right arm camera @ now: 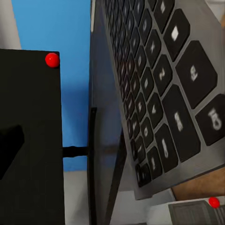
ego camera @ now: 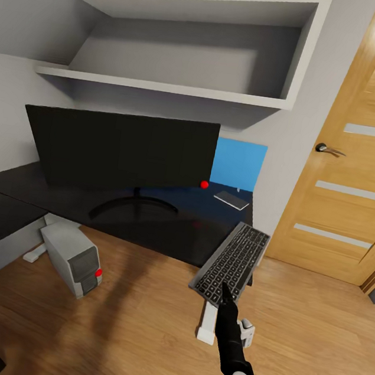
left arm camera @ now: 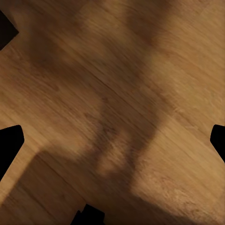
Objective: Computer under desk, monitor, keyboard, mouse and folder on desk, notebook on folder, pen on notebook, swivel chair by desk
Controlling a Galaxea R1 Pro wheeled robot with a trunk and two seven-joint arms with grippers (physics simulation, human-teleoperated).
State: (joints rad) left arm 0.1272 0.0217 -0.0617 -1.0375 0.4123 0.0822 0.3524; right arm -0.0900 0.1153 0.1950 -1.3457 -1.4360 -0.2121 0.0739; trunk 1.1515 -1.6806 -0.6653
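Wooden floor lies below the glossy black desk (ego camera: 163,232), where the right gripper (ego camera: 224,292) is by the keyboard (ego camera: 233,264) at its near end, jaws spread open, its far end over the desk edge. The step is seating it beside the monitor (ego camera: 121,151), which stands ahead and inward of the jaws; next, draw back and leave the keyboard where it is. Beyond the jaws lie the notebook (ego camera: 231,200) and the upright blue folder (ego camera: 238,165); the computer (ego camera: 76,258) sits below. The left gripper's (left arm camera: 112,140) jaws hang spread, empty.
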